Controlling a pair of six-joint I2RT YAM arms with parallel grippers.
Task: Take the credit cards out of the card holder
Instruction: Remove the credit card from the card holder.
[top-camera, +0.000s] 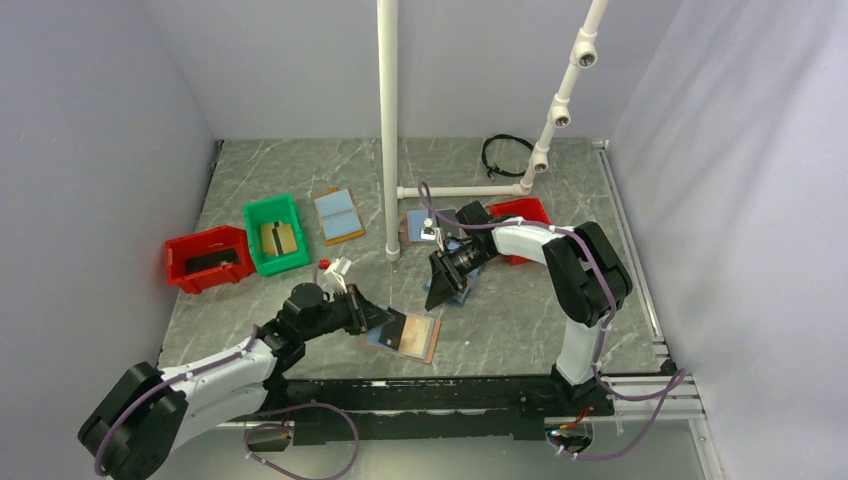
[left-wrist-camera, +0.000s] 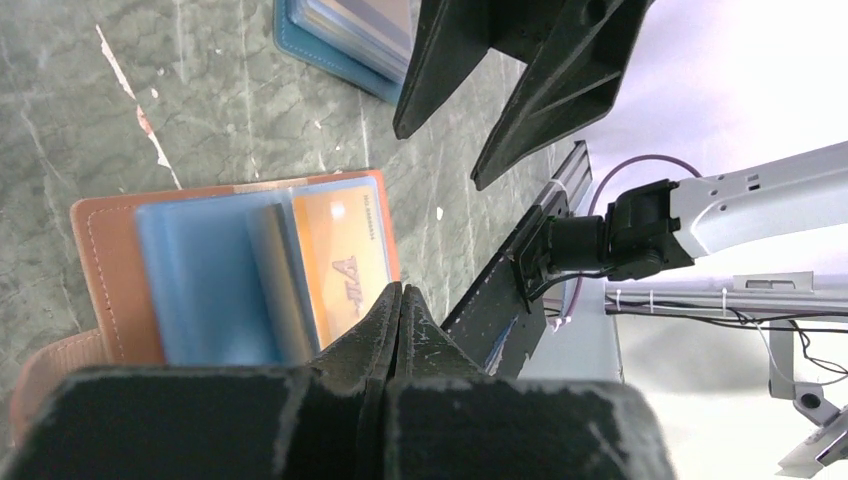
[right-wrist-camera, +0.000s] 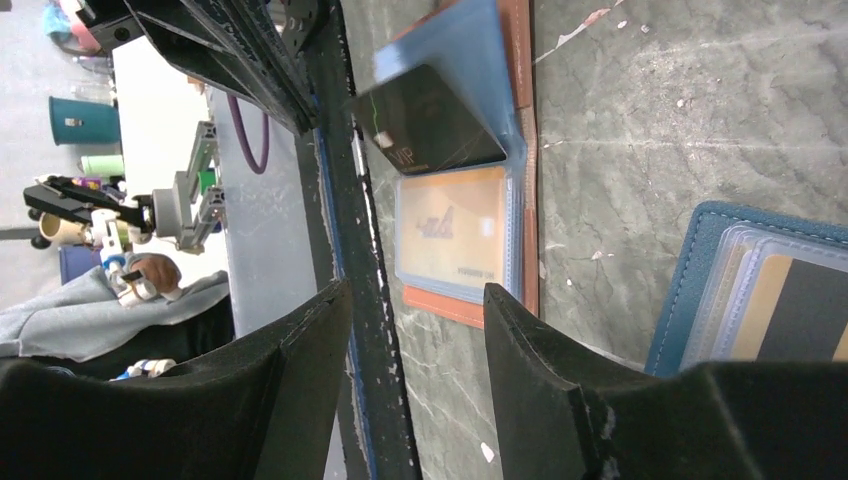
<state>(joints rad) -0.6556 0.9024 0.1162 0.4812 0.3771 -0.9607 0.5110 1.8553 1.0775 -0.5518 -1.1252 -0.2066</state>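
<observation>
Where the card holder (top-camera: 405, 336) lies: flat, open, at the left pincer (top-camera: 378, 316) tips, near the right pincer (top-camera: 436, 300).
Left pincer: clenched.
Right pincer: released, hovering.
Dark card (right-wrist-camera: 430, 120): inside holder, beside gold card (right-wrist-camera: 455, 235).

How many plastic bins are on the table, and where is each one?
3. One red bin sits at the far left, with a green bin right beside it. A second red bin lies partly hidden behind the right arm. The arms could be hiding others.
</observation>
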